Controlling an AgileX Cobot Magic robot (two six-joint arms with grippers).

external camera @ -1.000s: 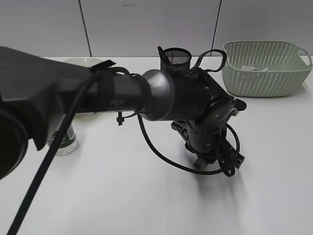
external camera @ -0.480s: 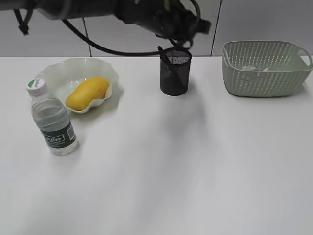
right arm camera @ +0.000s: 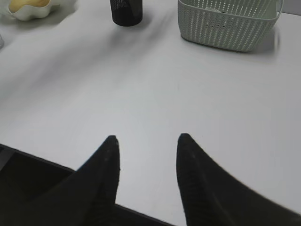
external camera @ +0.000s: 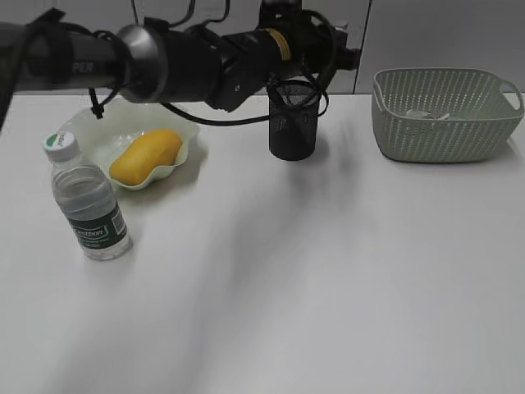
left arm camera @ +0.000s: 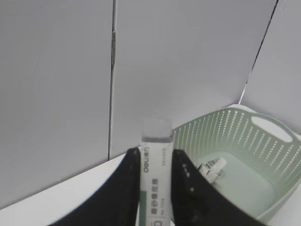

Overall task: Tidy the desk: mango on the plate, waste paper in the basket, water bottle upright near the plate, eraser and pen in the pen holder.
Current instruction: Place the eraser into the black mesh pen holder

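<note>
In the left wrist view my left gripper (left arm camera: 156, 153) is shut on the eraser (left arm camera: 155, 176), a white block in a printed sleeve that sticks out past the fingertips. The left arm (external camera: 205, 57) reaches across the back of the desk (external camera: 328, 287), its wrist just above the black mesh pen holder (external camera: 294, 123). A dark pen (external camera: 276, 93) pokes from the holder's left rim. The mango (external camera: 146, 156) lies on the pale green plate (external camera: 176, 115). The water bottle (external camera: 89, 205) stands upright in front of the plate. The waste paper (left arm camera: 211, 167) lies inside the basket (external camera: 443, 123). My right gripper (right arm camera: 148, 139) hangs open and empty.
The basket (left arm camera: 235, 132) stands at the back right against the grey panelled wall. In the right wrist view the pen holder (right arm camera: 126, 12) and the basket (right arm camera: 225, 23) are far ahead, with the desk's near edge under the fingers.
The left arm, low and close to the camera a second ago, has swung up and back over the pen holder, uncovering the plate, mango and bottle. Its grip on the eraser looks unchanged.
</note>
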